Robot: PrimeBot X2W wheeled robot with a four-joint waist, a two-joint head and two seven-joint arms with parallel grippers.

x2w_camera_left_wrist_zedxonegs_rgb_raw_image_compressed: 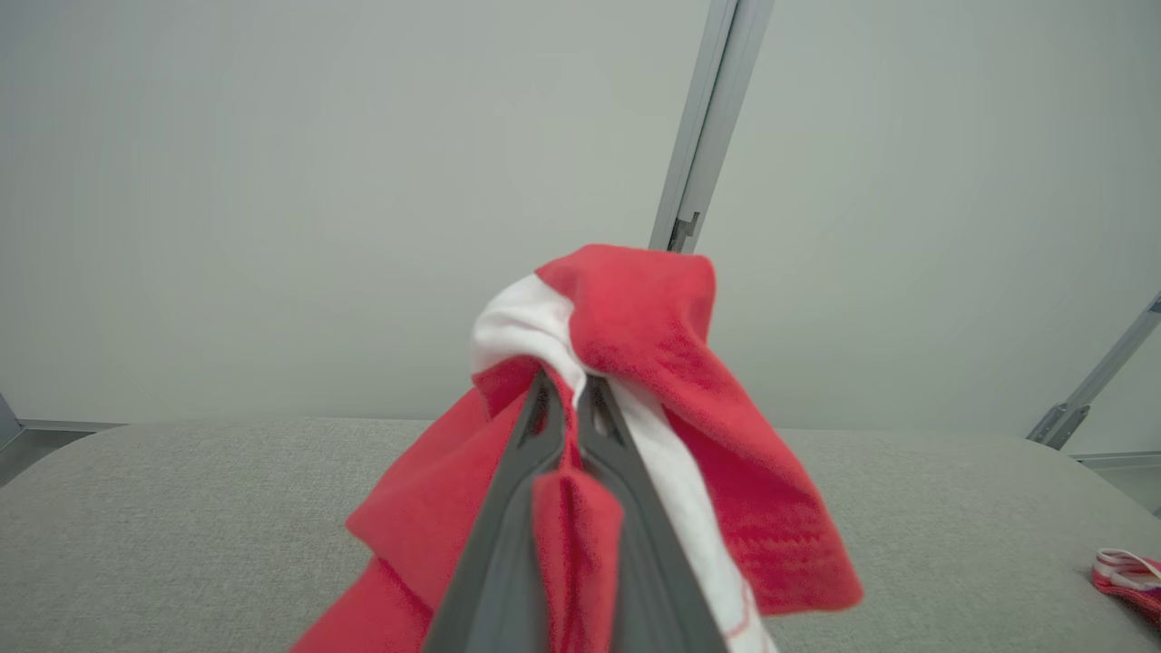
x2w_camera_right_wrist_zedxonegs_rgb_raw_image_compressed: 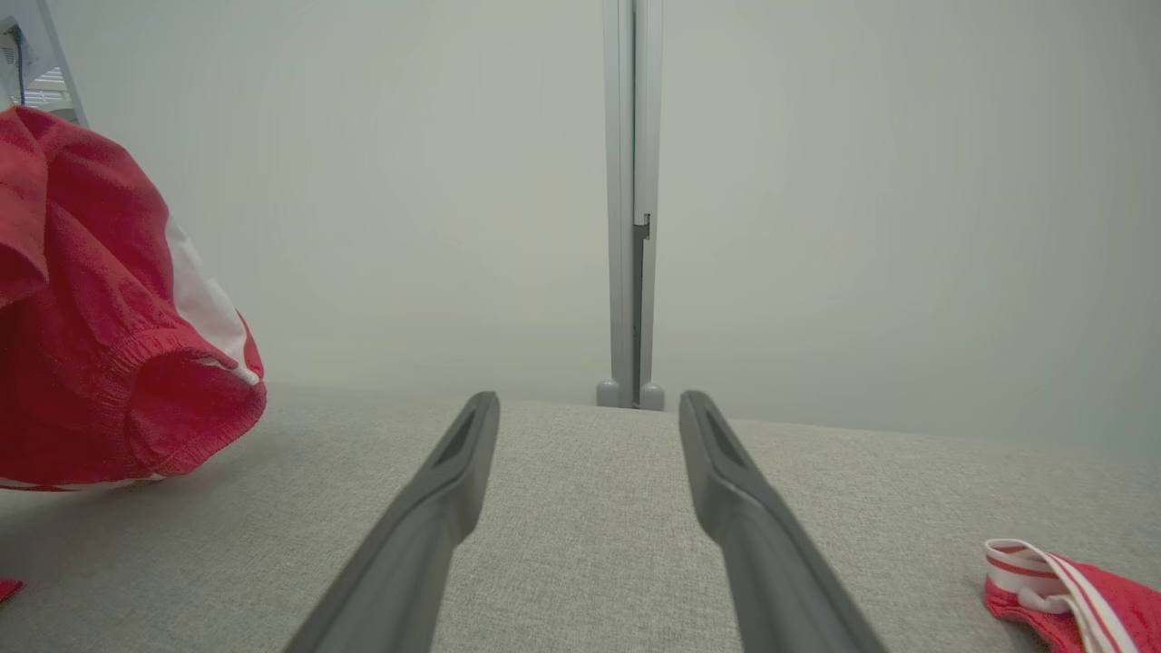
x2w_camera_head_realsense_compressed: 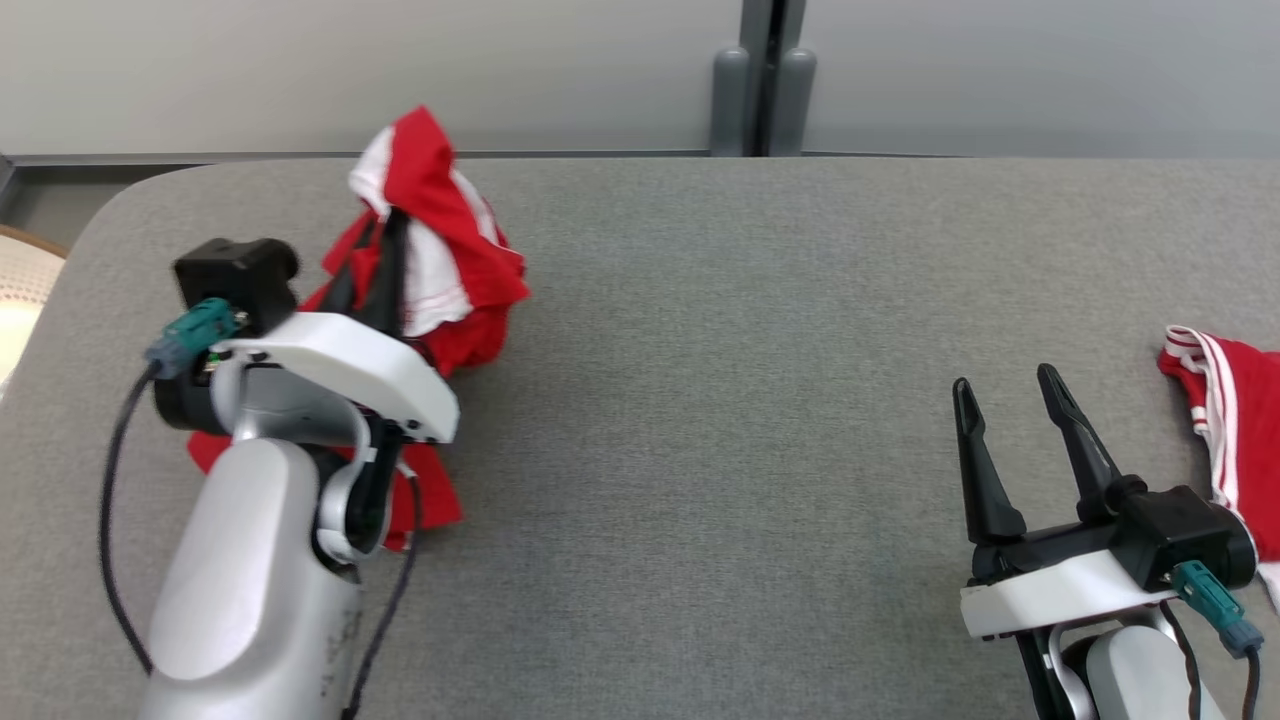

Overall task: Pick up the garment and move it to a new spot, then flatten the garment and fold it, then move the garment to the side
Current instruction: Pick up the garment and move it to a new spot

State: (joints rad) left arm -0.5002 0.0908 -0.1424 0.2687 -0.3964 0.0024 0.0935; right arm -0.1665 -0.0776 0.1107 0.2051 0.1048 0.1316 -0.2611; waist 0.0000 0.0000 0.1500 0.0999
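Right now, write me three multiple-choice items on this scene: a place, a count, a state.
1. Where is the held garment? A over the left part of the table; B at its right edge; C on the floor.
2. How many red garments show? A one; B two; C three.
3. The right gripper is: A open; B shut on cloth; C shut, empty.
Answers: A, it hangs from the left gripper there; B, a second garment lies at the right edge; A, its fingers stand apart.
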